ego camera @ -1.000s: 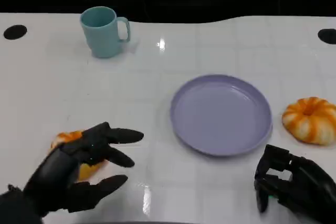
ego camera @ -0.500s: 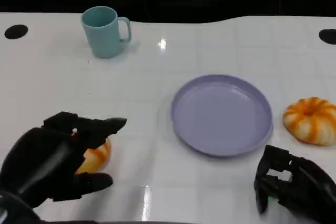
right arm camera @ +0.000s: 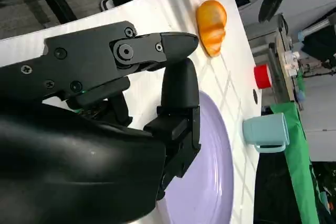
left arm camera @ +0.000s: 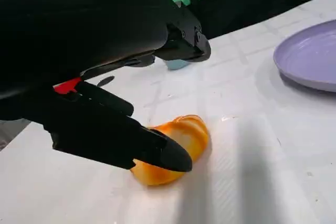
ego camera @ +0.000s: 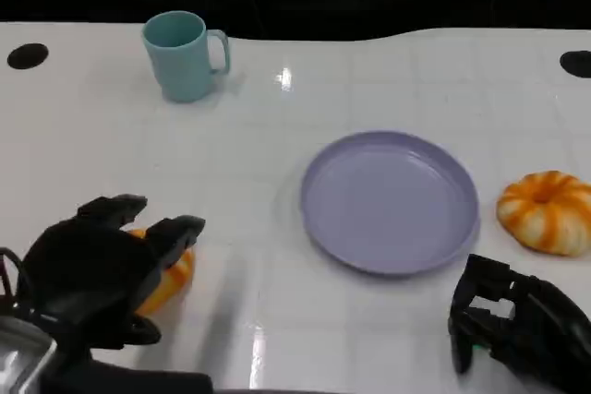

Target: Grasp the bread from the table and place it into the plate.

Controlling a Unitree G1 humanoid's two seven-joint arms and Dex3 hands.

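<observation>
The left hand [ego camera: 97, 279] is reaching over the bread [ego camera: 166, 274], fingers spread and curving around it but not yet gripping. The bread is lying on the white table [ego camera: 277, 200], well to the left of the purple plate [ego camera: 389, 202]. The right hand [ego camera: 517, 325] is resting just below the plate, fingers curled in on nothing. This looks like the grasping step; next, the fingers need to close on the bread.
</observation>
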